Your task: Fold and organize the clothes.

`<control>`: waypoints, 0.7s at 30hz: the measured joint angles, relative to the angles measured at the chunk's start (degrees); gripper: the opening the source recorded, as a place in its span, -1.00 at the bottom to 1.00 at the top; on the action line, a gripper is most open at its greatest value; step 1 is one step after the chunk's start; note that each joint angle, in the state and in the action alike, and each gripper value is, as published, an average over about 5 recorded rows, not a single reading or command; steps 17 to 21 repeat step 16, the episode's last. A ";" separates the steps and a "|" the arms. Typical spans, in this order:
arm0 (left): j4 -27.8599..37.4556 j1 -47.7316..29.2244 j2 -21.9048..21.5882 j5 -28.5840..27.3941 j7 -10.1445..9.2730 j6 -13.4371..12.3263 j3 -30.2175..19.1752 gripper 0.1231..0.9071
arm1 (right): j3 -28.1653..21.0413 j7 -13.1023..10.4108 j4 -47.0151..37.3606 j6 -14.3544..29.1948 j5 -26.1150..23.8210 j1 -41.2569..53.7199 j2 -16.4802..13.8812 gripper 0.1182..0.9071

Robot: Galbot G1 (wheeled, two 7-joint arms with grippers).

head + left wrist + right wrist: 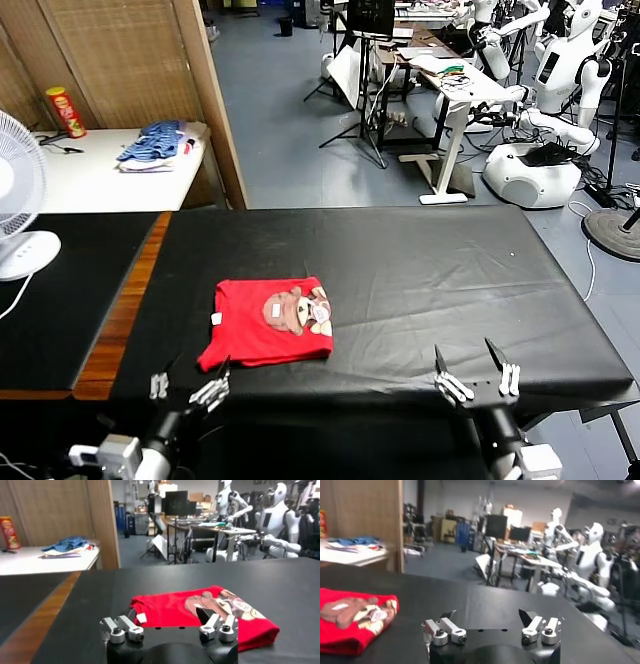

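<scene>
Bright red cotton T-shirt with the brown cartoon print (268,322) already folded into a squarish packet on the black cloth-covered table (450,270), slightly wider than deep. Sitting at about 1 o'clock from the left gripper (184,388), just beyond its spread, empty fingers. Way off at 10 o'clock from the right gripper (476,372), also gaping wide, holding nothing. Left arm clearly nearer, probably the one for any tidy-up nudge

Red T-shirt (266,324), brown cartoon print
</scene>
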State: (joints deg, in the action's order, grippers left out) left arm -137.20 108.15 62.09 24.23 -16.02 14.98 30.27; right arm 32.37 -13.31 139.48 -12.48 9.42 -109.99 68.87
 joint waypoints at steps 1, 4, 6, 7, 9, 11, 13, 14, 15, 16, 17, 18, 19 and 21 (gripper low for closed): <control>-0.62 0.64 -0.03 0.41 -0.53 0.71 0.03 0.72 | 0.17 -0.67 0.52 -0.78 0.19 -0.97 0.10 0.72; -2.30 2.19 -0.15 0.74 -1.11 2.38 0.35 0.72 | 0.58 -2.31 1.73 -3.25 1.30 -3.30 0.27 0.72; -3.03 2.76 -0.18 0.60 -1.07 3.01 0.60 0.72 | 0.70 -2.81 2.18 -4.48 2.16 -4.31 0.31 0.72; -3.28 2.93 -0.18 0.59 -1.04 3.32 0.68 0.72 | 0.72 -2.90 2.33 -4.87 2.48 -4.67 0.32 0.72; -3.67 3.15 -0.21 0.62 -0.96 3.91 0.82 0.72 | 0.74 -2.92 2.54 -5.36 2.79 -5.14 0.33 0.72; -3.99 3.36 -0.27 0.70 -0.85 4.32 1.02 0.72 | 0.78 -2.91 2.66 -5.51 2.86 -5.43 0.34 0.72; -4.31 3.57 -0.33 0.93 -0.75 4.58 1.37 0.72 | 0.82 -2.91 2.74 -5.58 2.89 -5.63 0.36 0.72; -4.45 3.70 -0.35 1.08 -0.69 4.65 1.58 0.72 | 0.84 -2.90 2.76 -5.60 2.90 -5.72 0.37 0.72; -4.54 3.75 -0.35 1.17 -0.67 4.70 1.70 0.72 | 0.85 -2.90 2.77 -5.62 2.90 -5.76 0.37 0.72; -4.60 3.81 -0.35 1.27 -0.65 4.72 1.82 0.72 | 0.86 -2.89 2.78 -5.63 2.91 -5.79 0.37 0.72; -4.60 3.81 -0.35 1.27 -0.65 4.72 1.82 0.72 | 0.86 -2.89 2.78 -5.63 2.91 -5.79 0.37 0.72; -4.60 3.81 -0.35 1.27 -0.65 4.72 1.82 0.72 | 0.86 -2.89 2.78 -5.63 2.91 -5.79 0.37 0.72; -4.60 3.81 -0.35 1.27 -0.65 4.72 1.82 0.72 | 0.86 -2.89 2.78 -5.63 2.91 -5.79 0.37 0.72; -4.60 3.81 -0.35 1.27 -0.65 4.72 1.82 0.72 | 0.86 -2.89 2.78 -5.63 2.91 -5.79 0.37 0.72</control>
